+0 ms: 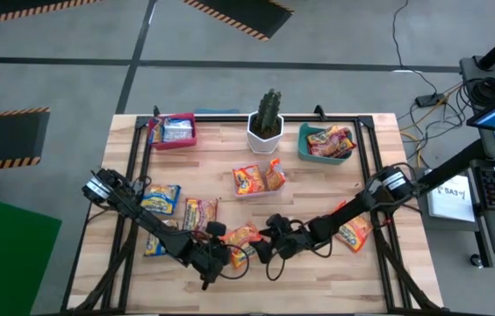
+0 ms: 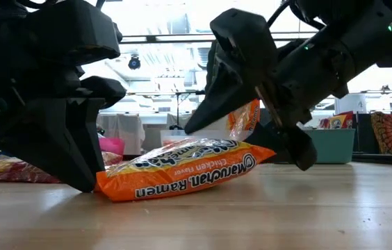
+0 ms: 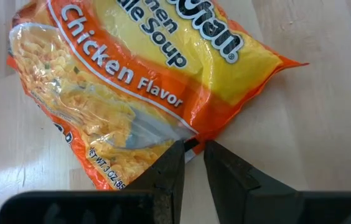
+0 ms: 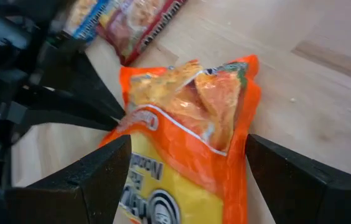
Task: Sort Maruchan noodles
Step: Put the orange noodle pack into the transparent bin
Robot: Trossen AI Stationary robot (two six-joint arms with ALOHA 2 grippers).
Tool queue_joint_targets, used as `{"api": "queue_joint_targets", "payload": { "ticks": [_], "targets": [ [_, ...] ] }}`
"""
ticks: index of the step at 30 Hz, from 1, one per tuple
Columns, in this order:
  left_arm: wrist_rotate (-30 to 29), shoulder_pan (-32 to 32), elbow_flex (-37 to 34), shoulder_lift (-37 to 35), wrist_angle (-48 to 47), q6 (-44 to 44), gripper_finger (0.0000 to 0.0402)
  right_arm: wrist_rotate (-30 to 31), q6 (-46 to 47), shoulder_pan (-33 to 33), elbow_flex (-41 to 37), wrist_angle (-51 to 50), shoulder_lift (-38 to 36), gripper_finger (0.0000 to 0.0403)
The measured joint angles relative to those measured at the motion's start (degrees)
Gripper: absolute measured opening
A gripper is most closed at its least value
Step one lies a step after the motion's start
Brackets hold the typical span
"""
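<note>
Nearest the low camera, an orange Maruchan chicken ramen packet (image 2: 182, 173) is lying flat on the wooden table (image 2: 307, 215). From above, both arms are meeting over it at the near table edge. Close up, the left gripper (image 3: 192, 163) is pinching its edge between nearly closed fingers, while the right gripper (image 4: 185, 171) is straddling it, fingers spread wide.

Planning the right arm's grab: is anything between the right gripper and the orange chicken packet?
Nothing visible does. The right gripper stands open, a finger on each side of the orange chicken packet, which lies on the table. The left gripper is shut on the packet's far edge, not in the way.
</note>
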Motion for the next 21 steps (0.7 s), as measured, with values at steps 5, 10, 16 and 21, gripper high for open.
{"api": "queue_joint_targets", "payload": {
  "ticks": [5, 10, 16, 21],
  "targets": [
    [0.0, 0.0, 0.0, 0.0, 0.1, 0.9, 0.0052, 0.6, 0.3, 0.0, 0.0, 0.1, 0.2, 0.0306],
    [0.1, 0.1, -0.1, 0.1, 0.4, 1.3, 0.0052, 1.4, 0.1, 0.0, 0.0, 1.3, 0.2, 0.0306],
    [0.1, 0.1, -0.1, 0.1, 0.6, 1.3, 0.0052, 2.7, -0.4, 0.0, 0.0, 2.2, 1.0, 0.0306],
    [0.1, 0.1, -0.1, 0.1, 0.7, 1.2, 0.0052, 4.0, -3.2, 0.1, 0.0, 8.3, 4.9, 0.0306]
  ]
}}
